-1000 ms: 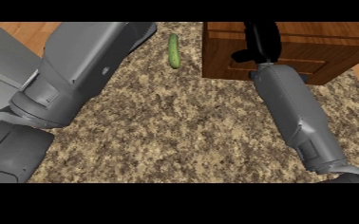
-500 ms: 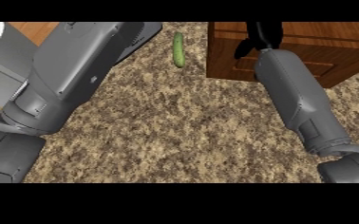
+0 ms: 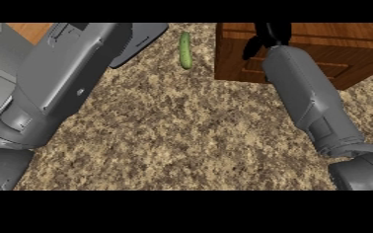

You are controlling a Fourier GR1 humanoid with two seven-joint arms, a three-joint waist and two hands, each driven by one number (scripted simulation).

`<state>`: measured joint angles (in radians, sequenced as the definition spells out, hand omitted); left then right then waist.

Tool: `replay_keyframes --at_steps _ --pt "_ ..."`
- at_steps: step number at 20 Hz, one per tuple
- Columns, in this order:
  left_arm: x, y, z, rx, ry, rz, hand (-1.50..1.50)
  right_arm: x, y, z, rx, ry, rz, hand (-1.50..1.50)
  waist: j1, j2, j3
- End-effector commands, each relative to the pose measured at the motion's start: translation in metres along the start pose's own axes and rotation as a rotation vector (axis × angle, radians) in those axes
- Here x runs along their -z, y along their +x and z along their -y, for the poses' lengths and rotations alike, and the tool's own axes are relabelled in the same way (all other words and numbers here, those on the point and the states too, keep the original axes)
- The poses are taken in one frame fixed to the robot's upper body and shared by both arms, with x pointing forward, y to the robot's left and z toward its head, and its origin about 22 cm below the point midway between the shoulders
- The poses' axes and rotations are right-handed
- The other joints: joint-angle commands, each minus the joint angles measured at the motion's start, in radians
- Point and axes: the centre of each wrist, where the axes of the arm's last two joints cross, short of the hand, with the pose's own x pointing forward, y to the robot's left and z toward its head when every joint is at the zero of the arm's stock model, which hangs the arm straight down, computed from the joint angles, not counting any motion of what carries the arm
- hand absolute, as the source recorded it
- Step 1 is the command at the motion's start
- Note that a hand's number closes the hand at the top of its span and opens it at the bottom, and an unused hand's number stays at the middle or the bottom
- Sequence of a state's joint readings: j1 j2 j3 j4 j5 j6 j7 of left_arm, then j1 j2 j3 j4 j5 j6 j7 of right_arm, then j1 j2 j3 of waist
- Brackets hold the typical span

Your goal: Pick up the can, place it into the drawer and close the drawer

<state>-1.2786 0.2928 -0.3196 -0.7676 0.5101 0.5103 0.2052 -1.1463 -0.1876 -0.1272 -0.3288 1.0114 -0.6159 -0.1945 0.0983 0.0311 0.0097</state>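
Up top, right hand (image 3: 267, 38) over wooden drawer (image 3: 342, 54), fingers' state unclear; no legible writing anywhere.

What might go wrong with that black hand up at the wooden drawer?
The right robot hand is mostly cut off at the view's top over the wooden drawer unit, so its hold cannot be checked. No can is visible. The right forearm might bump the unit; the cucumber lies close by.

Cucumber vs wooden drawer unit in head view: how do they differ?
The cucumber is small, green and slender, lying lengthwise on the speckled counter; the wooden drawer unit is large, brown and boxy, cut by the view's right and top edges. The right hand is over the drawer unit; nothing touches the cucumber. Both rest on the counter.
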Motion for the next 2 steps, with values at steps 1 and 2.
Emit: replay_keyframes --at_steps 1,2 --pt "-0.008 -0.008 -0.004 -0.002 -0.01 0.0 -1.5 0.029 0.028 0.024 0.128 -0.125 0.012 -1.5 0.022 -0.018 -0.008" --pt "-0.005 0.002 -0.013 0.004 0.001 -0.012 -1.5 0.031 0.019 0.029 0.134 -0.146 -0.006 -1.5 0.021 -0.016 -0.007"
